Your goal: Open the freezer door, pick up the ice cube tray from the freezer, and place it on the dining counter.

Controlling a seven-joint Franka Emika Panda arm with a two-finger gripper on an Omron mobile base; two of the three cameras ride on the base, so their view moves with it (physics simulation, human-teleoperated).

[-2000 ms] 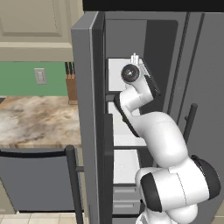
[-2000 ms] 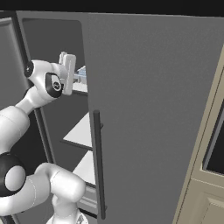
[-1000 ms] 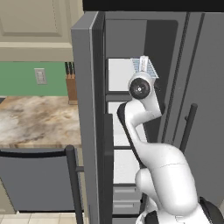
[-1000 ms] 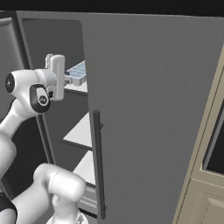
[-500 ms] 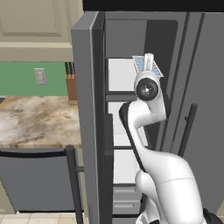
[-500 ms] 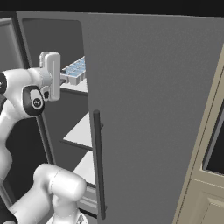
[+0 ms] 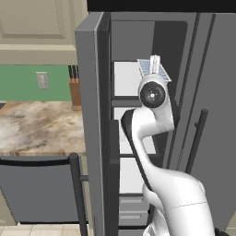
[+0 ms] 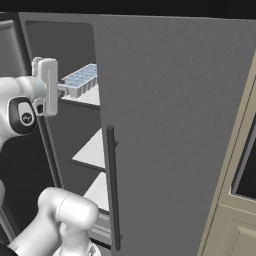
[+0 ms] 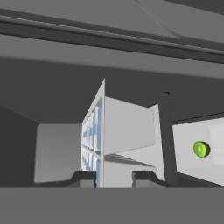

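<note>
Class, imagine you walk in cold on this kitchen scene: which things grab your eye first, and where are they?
The white arm rising before the open freezer, its tool shut on a pale blue ice tray at top-shelf height. Then the tall grey door with its dark bar handle, at right.

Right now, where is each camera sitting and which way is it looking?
Left base view: behind the arm on its left, facing the open freezer; the white arm rises at lower right, lifting the ice cube tray.
Right base view: behind on the right, facing the plain grey door; the arm is at left, its pincer gripping the tray.
Hand view: on the hand, looking along the pincer at the tray edge-on and a green item.
All three share the tray.
</note>
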